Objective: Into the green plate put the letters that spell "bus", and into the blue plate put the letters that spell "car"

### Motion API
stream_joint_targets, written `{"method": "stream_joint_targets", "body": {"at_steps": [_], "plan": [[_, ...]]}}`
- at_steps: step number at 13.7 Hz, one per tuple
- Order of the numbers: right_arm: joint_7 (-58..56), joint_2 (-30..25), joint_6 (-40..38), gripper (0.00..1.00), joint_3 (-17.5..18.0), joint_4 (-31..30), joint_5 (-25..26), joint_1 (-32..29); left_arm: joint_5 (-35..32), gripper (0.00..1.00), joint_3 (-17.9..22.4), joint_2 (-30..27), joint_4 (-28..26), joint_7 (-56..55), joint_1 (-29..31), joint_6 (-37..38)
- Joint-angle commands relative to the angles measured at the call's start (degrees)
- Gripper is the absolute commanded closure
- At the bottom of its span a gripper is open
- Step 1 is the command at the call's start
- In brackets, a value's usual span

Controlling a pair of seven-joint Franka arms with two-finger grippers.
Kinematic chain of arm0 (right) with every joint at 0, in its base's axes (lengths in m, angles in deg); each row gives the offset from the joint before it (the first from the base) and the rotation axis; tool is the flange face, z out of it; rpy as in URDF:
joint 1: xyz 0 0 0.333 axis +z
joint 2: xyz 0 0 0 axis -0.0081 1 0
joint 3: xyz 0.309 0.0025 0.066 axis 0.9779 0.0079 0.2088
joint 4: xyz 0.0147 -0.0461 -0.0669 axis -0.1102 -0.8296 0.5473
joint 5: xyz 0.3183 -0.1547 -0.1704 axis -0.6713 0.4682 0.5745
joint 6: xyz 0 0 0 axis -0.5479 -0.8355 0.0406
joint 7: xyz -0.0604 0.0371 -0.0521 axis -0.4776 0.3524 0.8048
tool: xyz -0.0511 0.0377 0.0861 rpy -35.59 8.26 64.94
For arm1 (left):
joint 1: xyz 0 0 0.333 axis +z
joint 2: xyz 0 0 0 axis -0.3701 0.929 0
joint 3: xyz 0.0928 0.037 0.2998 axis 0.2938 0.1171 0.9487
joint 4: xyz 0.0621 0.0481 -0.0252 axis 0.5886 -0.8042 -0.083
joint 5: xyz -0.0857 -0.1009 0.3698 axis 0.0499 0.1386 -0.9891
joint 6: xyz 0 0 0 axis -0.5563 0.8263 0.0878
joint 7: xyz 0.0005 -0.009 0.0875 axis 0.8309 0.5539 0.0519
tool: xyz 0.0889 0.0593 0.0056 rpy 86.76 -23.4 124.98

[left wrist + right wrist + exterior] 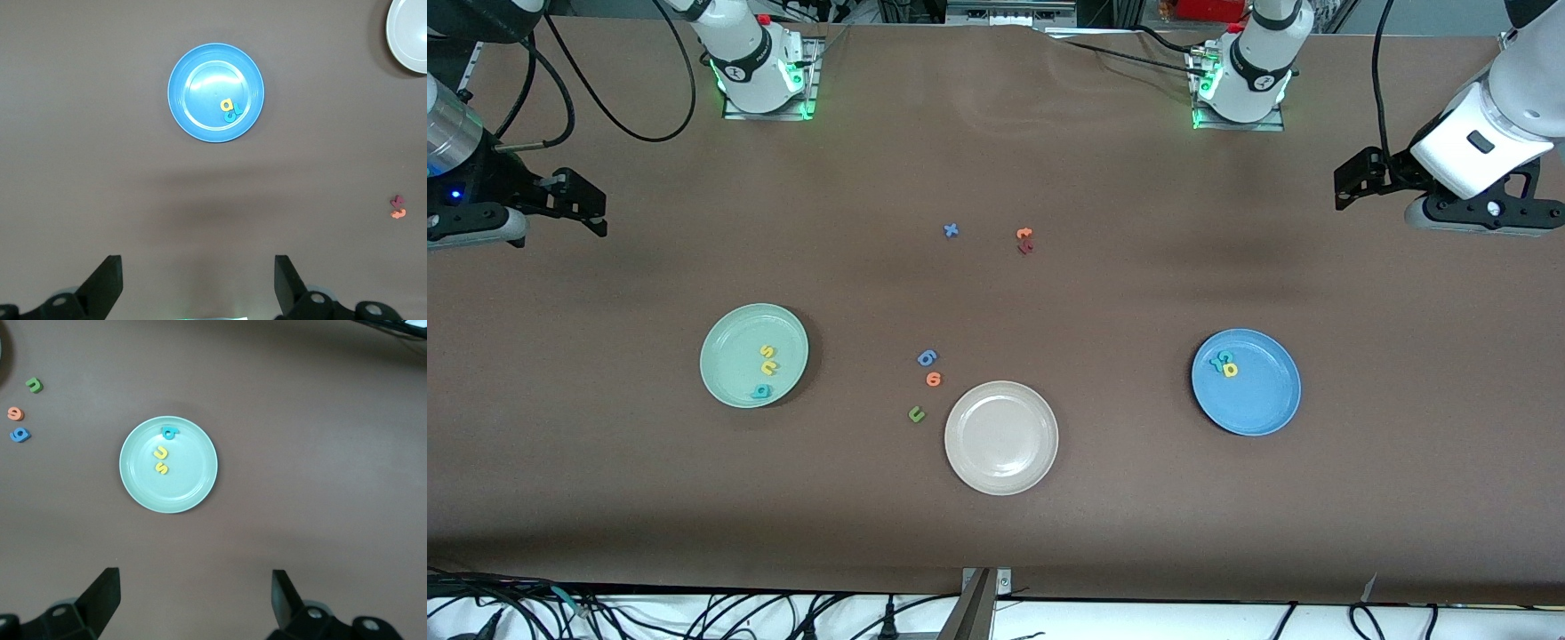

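The green plate (729, 356) lies toward the right arm's end and holds a yellow "s" (767, 352), a yellow "u" (768, 366) and a teal "b" (761, 390). The blue plate (1267, 400) lies toward the left arm's end, with a yellow "a" (1230, 369) touching two teal letters (1217, 359). My right gripper (591, 209) hangs open and empty over bare table at its own end; my left gripper (1352, 182) does the same at the other end. From the wrists I see the green plate (187, 480) and the blue plate (200, 87) well ahead of the open fingers.
A beige plate (1001, 437) sits nearest the front camera, mid-table. Beside it lie a blue "6" piece (927, 357), an orange piece (934, 380) and an olive "u" (916, 414). Farther away lie a blue "x" (951, 230), an orange "t" (1024, 234) and a dark red piece (1025, 248).
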Motion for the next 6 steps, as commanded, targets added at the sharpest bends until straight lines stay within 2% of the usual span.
{"method": "stream_joint_targets", "body": {"at_steps": [1,3,6], "plan": [[0.3,-0.1,0.7,0.0,0.4,-1.5,-0.1,-0.7,-0.2,0.0,-0.1,1.0,2.8,-0.5,-0.3,1.6],[0.7,-0.1,-1.6,0.0,0.4,-1.5,-0.1,-0.6,-0.2,0.0,-0.1,1.3,3.0,-0.5,-0.3,1.6],[0.7,0.0,-0.8,0.0,0.4,-1.0,-1.5,-0.6,-0.2,0.0,-0.1,1.4,3.0,-0.5,-0.3,1.6]]}}
